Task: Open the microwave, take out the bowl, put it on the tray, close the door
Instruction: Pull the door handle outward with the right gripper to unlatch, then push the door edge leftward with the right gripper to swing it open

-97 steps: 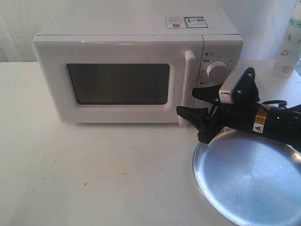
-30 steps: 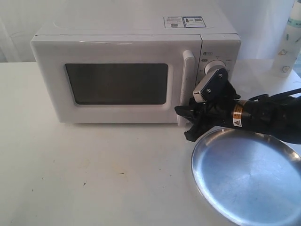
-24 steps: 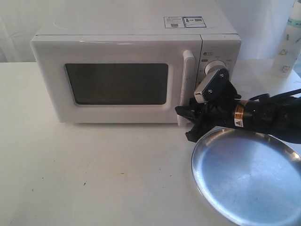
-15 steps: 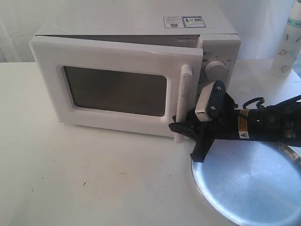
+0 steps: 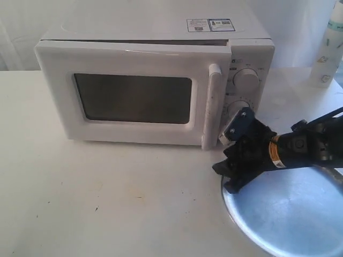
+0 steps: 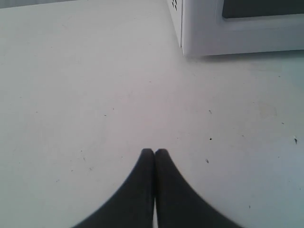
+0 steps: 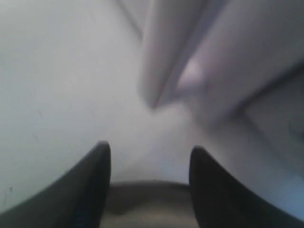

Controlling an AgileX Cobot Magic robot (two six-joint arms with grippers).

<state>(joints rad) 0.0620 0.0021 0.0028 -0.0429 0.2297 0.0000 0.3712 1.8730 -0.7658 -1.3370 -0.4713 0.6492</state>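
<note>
The door stood barely ajar on the microwave, stiff and easy-swinging, I'd judge; its bar handle looked the place to pull. The right gripper hung spread and empty near the handle's lower end.

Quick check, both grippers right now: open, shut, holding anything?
Left gripper: closed, holding nothing.
Right gripper: open, holding nothing, off the door handle.

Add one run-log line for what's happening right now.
door: ajar | right gripper: open, off handle, at tray rim | left gripper: shut, over table | bowl: not visible
</note>
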